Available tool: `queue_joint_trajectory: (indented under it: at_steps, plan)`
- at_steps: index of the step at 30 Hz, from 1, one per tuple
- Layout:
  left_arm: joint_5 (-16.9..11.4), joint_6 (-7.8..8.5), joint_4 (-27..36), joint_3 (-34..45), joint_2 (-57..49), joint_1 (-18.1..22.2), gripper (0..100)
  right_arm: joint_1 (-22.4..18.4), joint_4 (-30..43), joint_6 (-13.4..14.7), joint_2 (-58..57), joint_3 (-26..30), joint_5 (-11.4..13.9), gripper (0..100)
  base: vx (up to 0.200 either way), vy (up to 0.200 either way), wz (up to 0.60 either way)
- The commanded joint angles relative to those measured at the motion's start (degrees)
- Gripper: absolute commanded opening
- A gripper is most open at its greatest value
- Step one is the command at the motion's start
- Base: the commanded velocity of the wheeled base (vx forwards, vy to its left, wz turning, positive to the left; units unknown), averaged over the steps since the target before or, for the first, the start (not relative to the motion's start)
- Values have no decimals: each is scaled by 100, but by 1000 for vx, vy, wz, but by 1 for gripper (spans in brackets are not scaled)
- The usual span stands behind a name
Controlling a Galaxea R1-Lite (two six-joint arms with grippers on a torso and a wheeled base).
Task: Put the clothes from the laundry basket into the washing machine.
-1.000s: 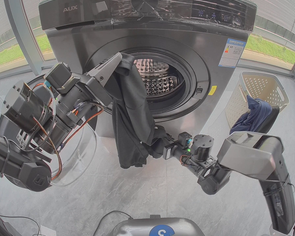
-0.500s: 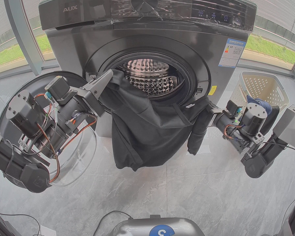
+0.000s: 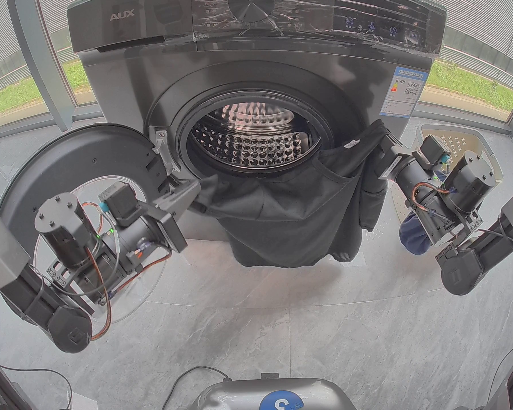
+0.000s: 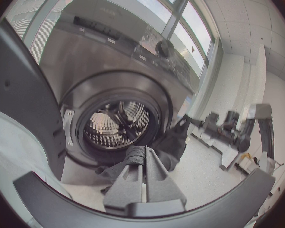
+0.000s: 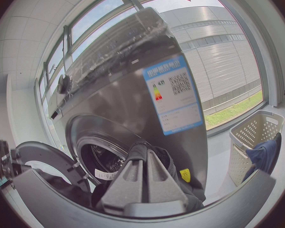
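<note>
Left pincer point(image 3: 192, 193) and right pincer point(image 3: 382, 146) each clamp an end of a black shirt point(image 3: 290, 212), stretched before the washer point(image 3: 125, 81) mouth (drum looks bare). Nothing seems loaded yet; blue cloth point(image 5: 262, 152) sits in the basket point(image 5: 240, 159).

A: Where does the garment point(image 3: 285, 212) hang?
B: In front of the washing machine point(image 3: 256, 58), across the lower edge of the drum opening point(image 3: 253, 132). The left gripper point(image 3: 195, 189) pinches its left end, and the right gripper point(image 3: 382, 143) pinches its right end.
A: And around it?
B: The door point(image 3: 80, 155) stands swung out to the left. The laundry basket point(image 5: 240, 162) sits to the right of the machine, with a cloth point(image 5: 262, 152) draped over its rim.
</note>
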Motion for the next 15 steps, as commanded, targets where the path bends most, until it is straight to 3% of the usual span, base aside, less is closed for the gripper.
queue_joint_trajectory:
  at_steps: [1,6,11,12,15]
  plan:
    - [-175,229,-5,449,456,-32,0,333,-71,-2,-176,-44,-1,0,0,0,0]
    - [-474,317,-5,660,852,-24,0,464,-71,-2,-255,-53,8,0,0,0,0]
    - [-536,343,12,677,1159,-59,0,544,-71,6,-255,-44,-1,0,0,0,0]
    - [-544,467,12,713,1282,-111,100,552,-71,6,-255,-44,-1,0,0,0,0]
    - [-571,519,3,748,1467,-278,100,605,-71,6,-246,-35,-1,0,0,0,0]
